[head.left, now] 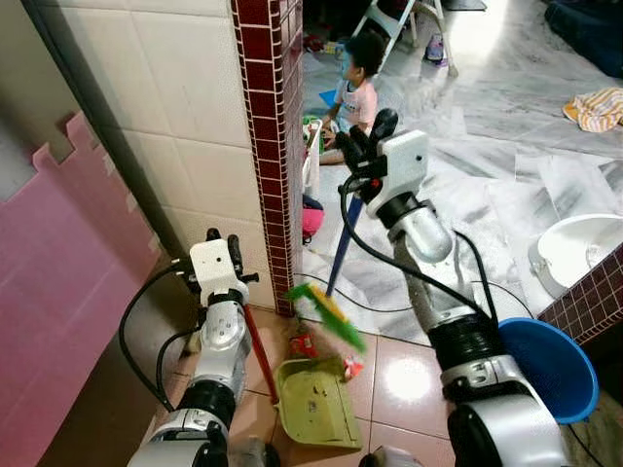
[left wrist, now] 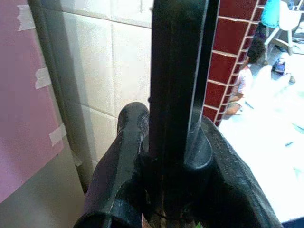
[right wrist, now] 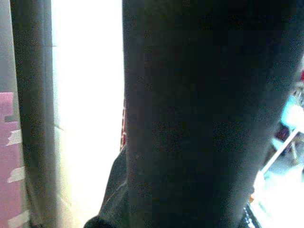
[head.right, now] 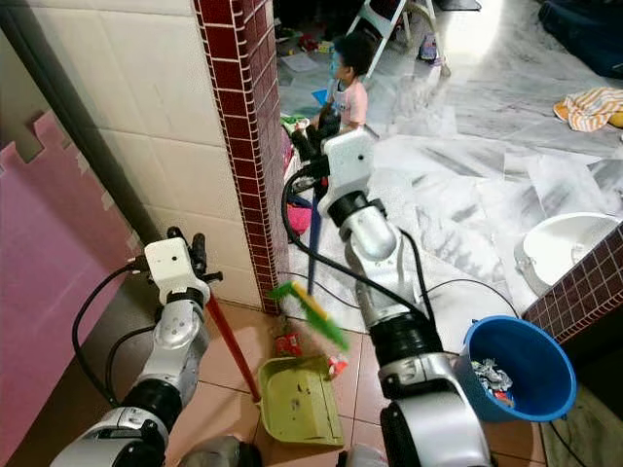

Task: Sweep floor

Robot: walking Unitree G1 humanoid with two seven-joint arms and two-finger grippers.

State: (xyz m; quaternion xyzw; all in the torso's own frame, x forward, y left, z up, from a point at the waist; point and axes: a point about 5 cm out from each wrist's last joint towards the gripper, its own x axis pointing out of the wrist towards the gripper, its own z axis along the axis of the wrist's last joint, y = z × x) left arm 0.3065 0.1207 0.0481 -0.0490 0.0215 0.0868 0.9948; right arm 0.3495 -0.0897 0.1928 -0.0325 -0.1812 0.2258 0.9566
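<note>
Broom (head.left: 328, 313) hangs below the right hand (head.left: 362, 146) clamping its handle, bristles above the dustpan (head.left: 313, 401).

Red-tiled pillar (head.left: 275, 146) crowds the left — blue bucket (head.left: 555, 365) hems right.

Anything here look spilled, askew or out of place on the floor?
Yes. Small red scraps lie loose on the tiles just ahead of the green dustpan, not yet swept in. A yellow cloth lies crumpled on the marble floor further off.
</note>
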